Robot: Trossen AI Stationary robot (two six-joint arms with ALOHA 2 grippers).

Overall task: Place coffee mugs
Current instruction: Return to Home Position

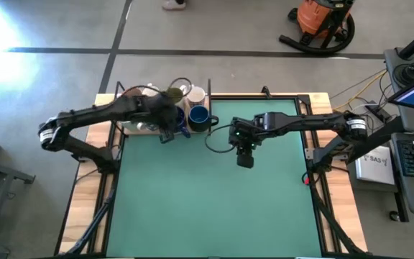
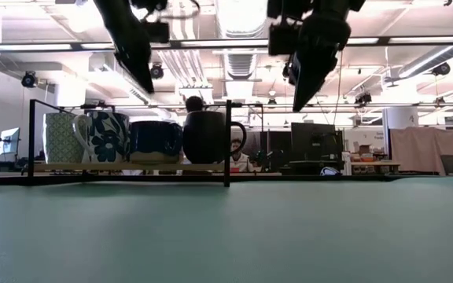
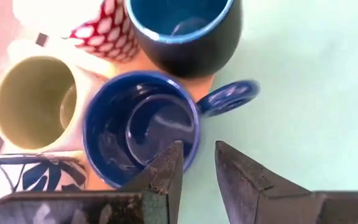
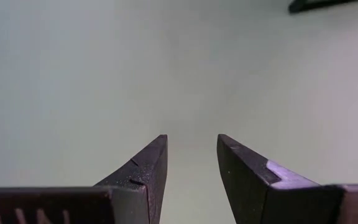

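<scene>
Packed close on the wire-framed wooden shelf at far left, saving room: glossy dark blue ceramic mug hard beside a cream ceramic mug; just above, left pincer narrowly parted, empty, placement judged done; over mid green surface, right pincer narrow, empty.

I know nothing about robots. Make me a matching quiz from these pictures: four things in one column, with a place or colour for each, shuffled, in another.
1. left end effector
2. right end effector
3. glossy blue ceramic mug
4. cream ceramic mug

A. olive-yellow inside
B. over the bare green table mat
C. just above the blue mug's rim
D. handle pointing toward the mat

Pairs: 1-C, 2-B, 3-D, 4-A
</scene>
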